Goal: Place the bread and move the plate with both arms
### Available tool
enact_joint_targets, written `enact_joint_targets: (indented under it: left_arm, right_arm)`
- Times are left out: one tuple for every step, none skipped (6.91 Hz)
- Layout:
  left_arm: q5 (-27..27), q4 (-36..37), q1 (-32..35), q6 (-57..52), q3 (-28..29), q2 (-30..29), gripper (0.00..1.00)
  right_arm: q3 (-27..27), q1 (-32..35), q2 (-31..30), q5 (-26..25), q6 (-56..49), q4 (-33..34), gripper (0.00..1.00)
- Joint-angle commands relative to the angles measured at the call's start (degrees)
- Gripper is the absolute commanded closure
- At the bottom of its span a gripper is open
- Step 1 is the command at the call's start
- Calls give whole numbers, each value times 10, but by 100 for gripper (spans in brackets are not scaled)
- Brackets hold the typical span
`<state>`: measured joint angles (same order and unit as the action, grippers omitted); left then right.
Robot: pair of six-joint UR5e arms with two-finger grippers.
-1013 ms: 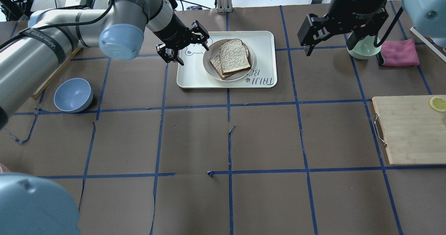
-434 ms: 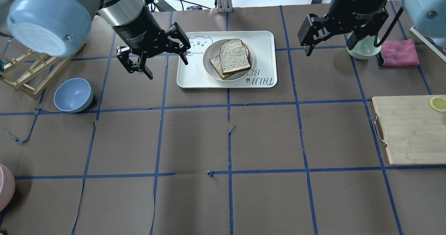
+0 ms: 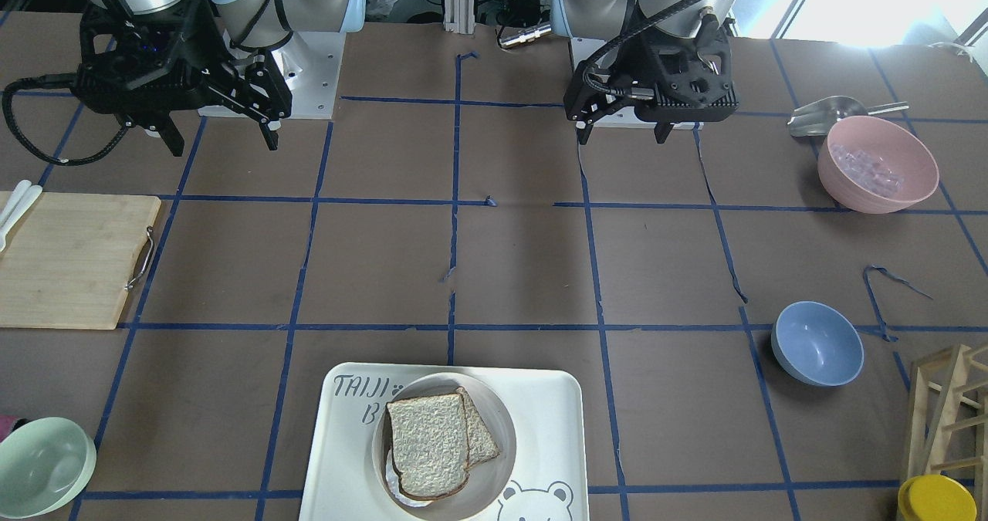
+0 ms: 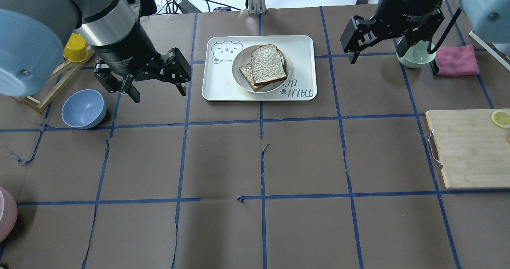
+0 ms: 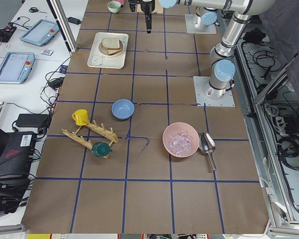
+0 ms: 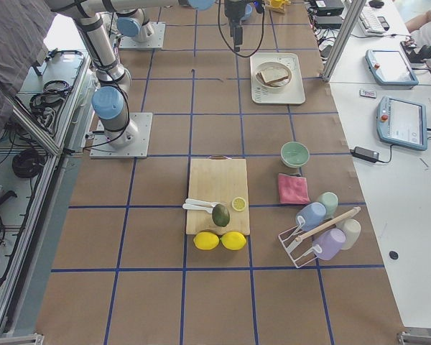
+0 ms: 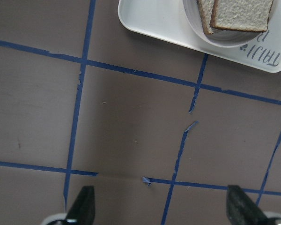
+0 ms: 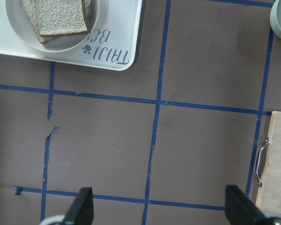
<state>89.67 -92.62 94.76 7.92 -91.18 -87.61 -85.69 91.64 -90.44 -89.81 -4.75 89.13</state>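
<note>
The bread (image 4: 269, 64), a large pale slice, lies on the plate (image 4: 236, 71), partly over a smaller, darker slice. The plate sits in the white "TAIJI BEAR" tray (image 4: 223, 87). My left gripper (image 4: 160, 95) is open and empty, raised over the table left of the tray, apart from it. My right gripper (image 4: 392, 63) is open and empty, raised right of the tray. In the front-facing view the bread (image 3: 428, 444) and plate (image 3: 503, 459) are at the bottom, with the left gripper (image 3: 621, 139) and right gripper (image 3: 224, 147) far from them. The left wrist view shows the bread (image 7: 239, 11) at the top edge.
A blue bowl (image 4: 83, 108) sits near the left gripper. A wooden rack with a yellow cup (image 4: 75, 48) is behind it. A green bowl (image 4: 414, 55) and pink cloth (image 4: 456, 59) lie under the right arm. A cutting board (image 4: 468, 149) is at the right, and a pink bowl (image 3: 878, 164) near the robot's left.
My left gripper has drawn back from the tray's left edge, moving left and nearer the robot, and has stayed open. The right arm, bread and plate have not moved.
</note>
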Motion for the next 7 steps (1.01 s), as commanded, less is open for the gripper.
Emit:
enact_joint_targets:
  left_arm:
    - [17, 31, -18, -39, 6, -10, 4]
    - [-5, 27, -26, -33, 28, -19, 3]
    - [-13, 25, -27, -28, 30, -26, 0]
    - [-13, 25, -26, -28, 30, -26, 0]
    - [-13, 20, -27, -28, 29, -25, 0]
    - [-13, 17, -27, -28, 29, -23, 0]
    - [-13, 17, -26, -28, 29, -23, 0]
  right_arm:
    - [0, 0, 0, 7, 6, 4, 0]
    - [0, 0, 0, 9, 6, 8, 0]
    - [0, 0, 0, 9, 11, 7, 0]
    - [0, 0, 0, 8, 11, 5, 0]
    - [0, 0, 0, 8, 11, 6, 0]
    - [0, 0, 0, 8, 11, 6, 0]
    - [0, 0, 0, 8, 11, 6, 0]
